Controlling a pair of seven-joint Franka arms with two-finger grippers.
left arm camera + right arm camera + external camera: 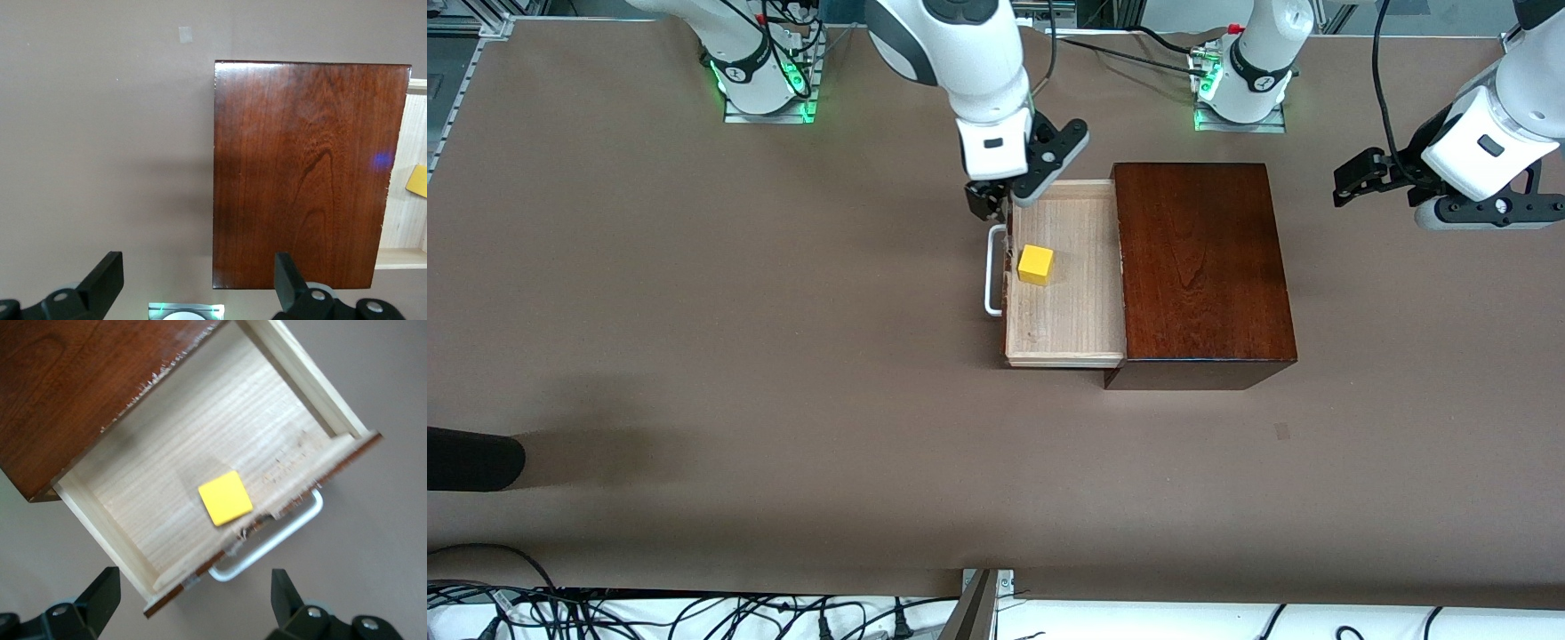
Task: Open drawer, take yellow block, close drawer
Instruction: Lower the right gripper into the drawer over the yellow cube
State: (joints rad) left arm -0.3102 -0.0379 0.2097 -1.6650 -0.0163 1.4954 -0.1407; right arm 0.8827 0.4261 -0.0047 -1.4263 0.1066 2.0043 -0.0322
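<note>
In the front view, the pale light-wood drawer (1065,302) with its dark reddish-brown front and white loop handle (991,271) stands pulled out of the glossy dark mahogany rectangular box (1202,262) on the brown counter (694,311), toward the right arm's end. The small bright yellow cube (1036,264) lies in the drawer, close to the front wall. The right pincer (996,197) hangs with its fingers spread over the drawer's front edge, near the end of the handle farther from the camera, and holds nothing. The left pincer (1356,182) waits in the air at the left arm's end of the counter, well apart from the box, open and empty. In the left wrist view, the box top (307,173) fills the middle, and the drawer (408,200) with a corner of the cube (418,181) shows at the edge. In the right wrist view, the cube (225,497) rests on the drawer floor (200,447) just beside the chipped front wall, with the handle (273,543) outside it.
</note>
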